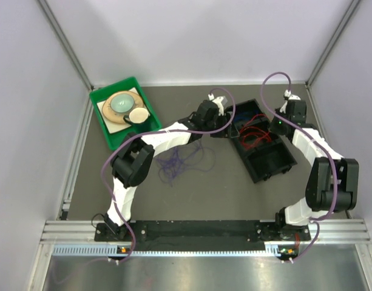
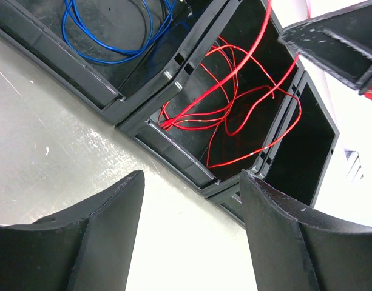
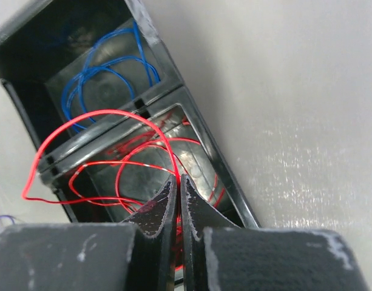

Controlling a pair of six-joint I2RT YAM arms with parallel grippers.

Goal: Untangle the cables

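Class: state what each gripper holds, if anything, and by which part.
Right gripper pinches the red cable partway along a looping strand; left gripper is open, holding nothing.

The tabletop (image 1: pixel 234 200) is flat and dark grey-brown. Three plain white walls stand around it: a back wall (image 1: pixel 198 36), a left wall (image 1: pixel 22 121) and a right wall (image 1: pixel 361 91). A thin silver bar goes up in each back corner, the left bar (image 1: pixel 67 45) and the right bar (image 1: pixel 334 42). A silver strip (image 1: pixel 76 157) lies along the left edge of the tabletop. At the near edge sits a wide silver rail (image 1: pixel 70 230) with grooves. Below it is a shiny metal sheet (image 1: pixel 204 273) with pale, blurry reflections. The light is soft and even. From close up the tabletop looks pale grey, with small bright specks.
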